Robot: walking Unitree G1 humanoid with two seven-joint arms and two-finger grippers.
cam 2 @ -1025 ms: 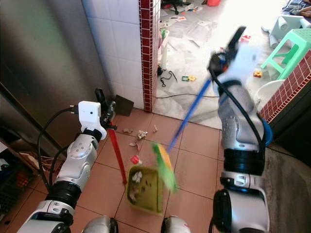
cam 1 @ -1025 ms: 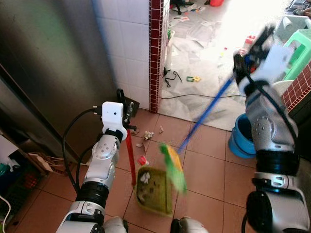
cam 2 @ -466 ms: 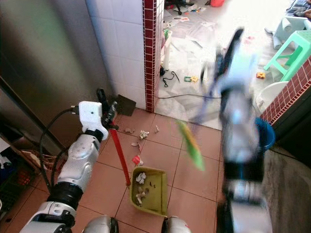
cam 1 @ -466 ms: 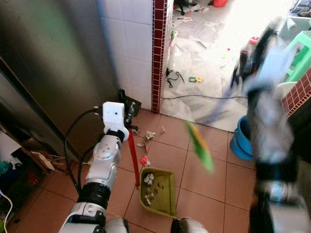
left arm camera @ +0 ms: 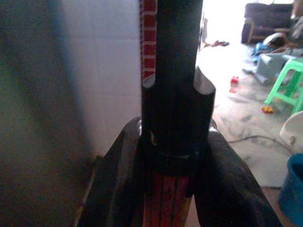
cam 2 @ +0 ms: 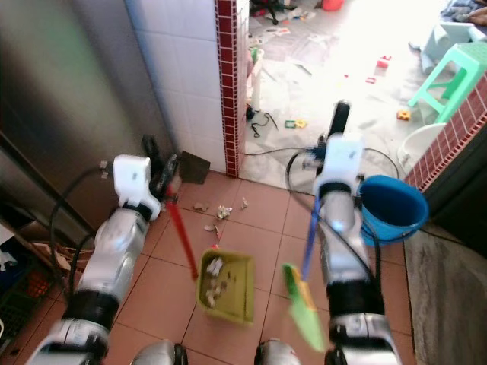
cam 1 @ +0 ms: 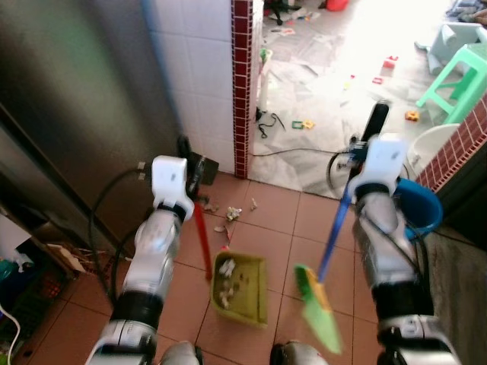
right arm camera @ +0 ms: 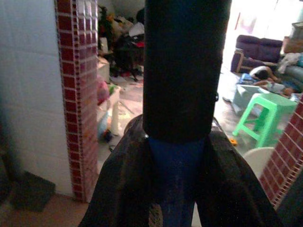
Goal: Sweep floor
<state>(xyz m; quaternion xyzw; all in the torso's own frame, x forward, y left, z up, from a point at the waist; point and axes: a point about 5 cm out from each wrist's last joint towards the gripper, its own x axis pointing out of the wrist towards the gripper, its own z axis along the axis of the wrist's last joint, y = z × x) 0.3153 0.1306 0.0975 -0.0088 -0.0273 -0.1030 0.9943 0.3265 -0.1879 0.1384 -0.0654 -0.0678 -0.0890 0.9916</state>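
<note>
Left eye view: left tool (cam 1: 187,161) grips the top of the red handle (cam 1: 202,239) of a green dustpan (cam 1: 241,287), which sits on the tiled floor (cam 1: 319,220) with scraps already inside. Right tool (cam 1: 374,134) holds the blue handle (cam 1: 334,232) of a broom whose green head (cam 1: 317,308) hangs near and right of the pan, blurred. Loose litter (cam 1: 232,214) lies on the tiles just beyond the pan's far edge, toward the red-tiled pillar (cam 1: 242,84). So the debris is far-left of the broom head, with the pan between; the right arm carries the sweeping tool, the left arm is nearer the litter.

Right eye view: same layout; the blue bucket (cam 2: 391,207) stands right of the right arm. The broom handle runs steeply, from far-high to near-low.

Left wrist view: black fingers (left arm camera: 124,189) pressed against the red handle on both sides, pinching it.

Right wrist view: fingers (right arm camera: 121,189) clamped on the blue handle likewise.

Judgement: the broom head likely must reach past the litter and draw it nearward into the pan mouth.
</note>
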